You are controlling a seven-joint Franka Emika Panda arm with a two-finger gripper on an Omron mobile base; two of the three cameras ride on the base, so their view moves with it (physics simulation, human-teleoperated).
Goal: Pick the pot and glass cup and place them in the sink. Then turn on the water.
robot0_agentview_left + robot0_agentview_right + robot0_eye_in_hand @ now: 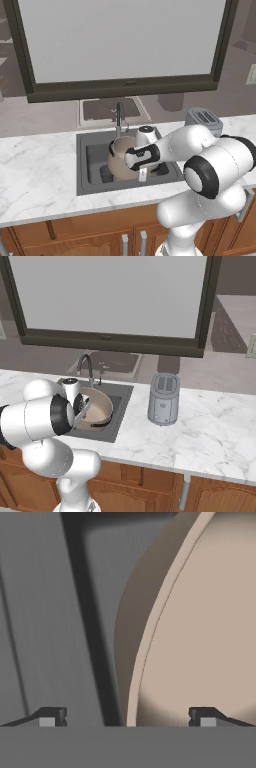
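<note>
Sink (90, 165): dark recessed basin in the marble counter, faucet (119, 119) at its 12 o'clock edge. Pot (120, 157): wide, rigid metal, likely heavy and slick, lying tilted inside the basin; you grip it best by the rim wall. Gripper (127, 717): released, spread astride the rim.

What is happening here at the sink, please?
A white robot arm reaches over the sink in the marble counter. The pot is already in the basin, below the faucet. In the hand view the gripper is open, one fingertip on each side of the pot's rim, not clamping it. No water runs yet. A toaster stands on the counter nearby.
</note>
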